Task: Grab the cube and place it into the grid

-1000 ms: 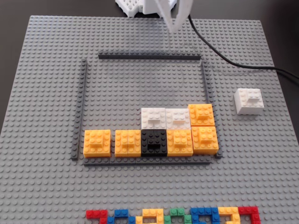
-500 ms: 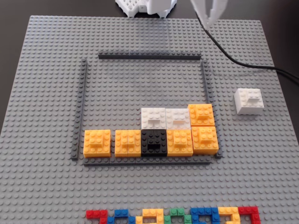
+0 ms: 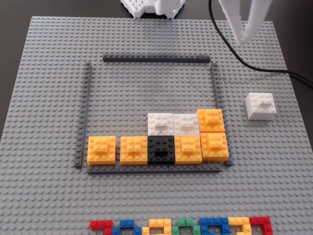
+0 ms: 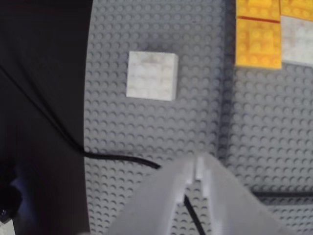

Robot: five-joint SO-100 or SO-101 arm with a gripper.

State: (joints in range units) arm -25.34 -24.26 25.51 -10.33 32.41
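Reading from the left of the fixed view, the grid [image 3: 150, 115], a rectangular frame of thin dark grey Lego strips, serves as landmark: orange, black and white blocks fill its lower rows. Right of the grid, well outside its right strip, sits the cube [image 3: 260, 105], a small white square Lego block with a raised plate on top. Above it, the white two-finger gripper [image 3: 241, 40] hangs empty, its fingers nearly together. The cube looks light, rigid and smooth, likely pressed onto studs; pinching opposite flat sides seems wisest. The light grey studded baseplate [image 3: 44, 88] lies on a dark tabletop [image 4: 39, 98].
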